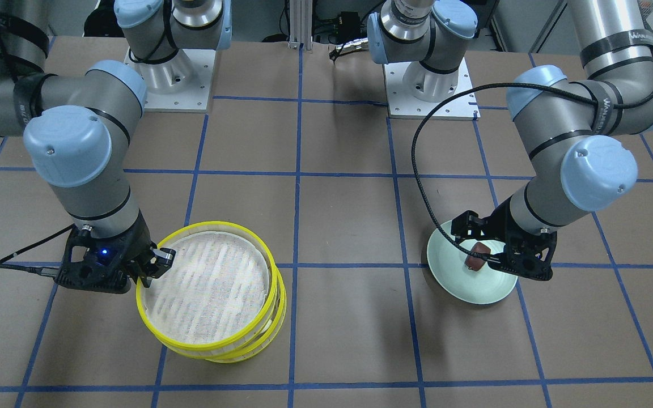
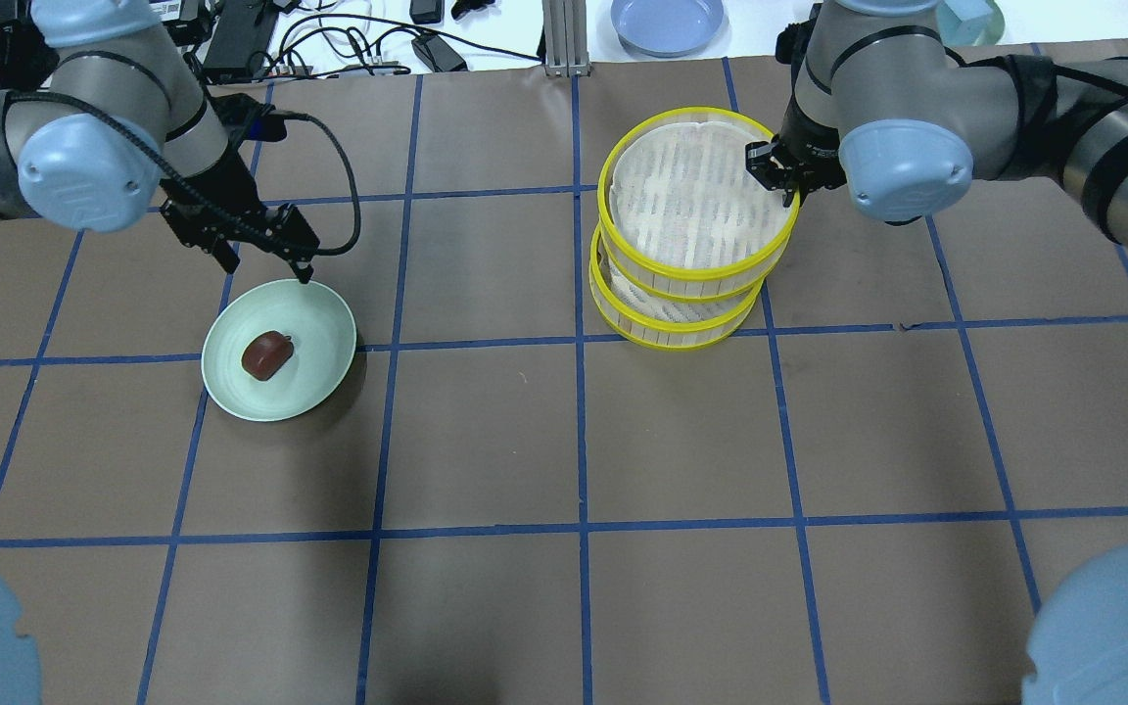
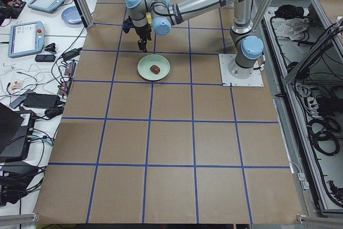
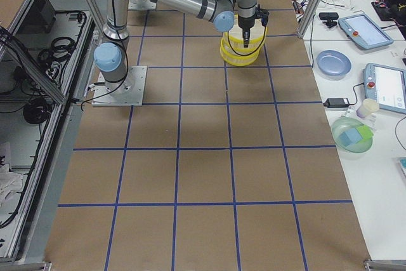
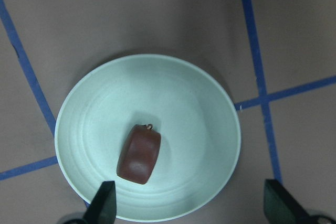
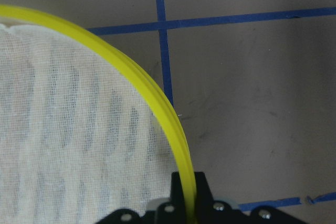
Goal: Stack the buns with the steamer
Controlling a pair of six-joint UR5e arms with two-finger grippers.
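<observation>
I saw the left gripper (image 2: 268, 266) spread wide and empty above the mint-green plate (image 2: 314, 323), where the dark bun (image 2: 266, 354) lay near the middle. Further right, the top steamer tray (image 2: 691, 196) sat offset on the lower tray (image 2: 672, 333), its yellow rim pinched by the right gripper (image 2: 781, 186).

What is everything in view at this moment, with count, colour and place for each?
table: one, brown with a blue tape grid
mint-green plate: one, on the table, on the robot's left side
brown bun: one, reddish-brown, on the mint-green plate; no cream bun shows
lower steamer tray: one, yellow rims, on the table
upper steamer tray: one, yellow rim and white mesh floor, askew over the lower steamer tray
blue plate: one, beyond the table's far edge
left tool: one, black, open, above the mint-green plate
right tool: one, black, shut on the upper steamer tray's rim
</observation>
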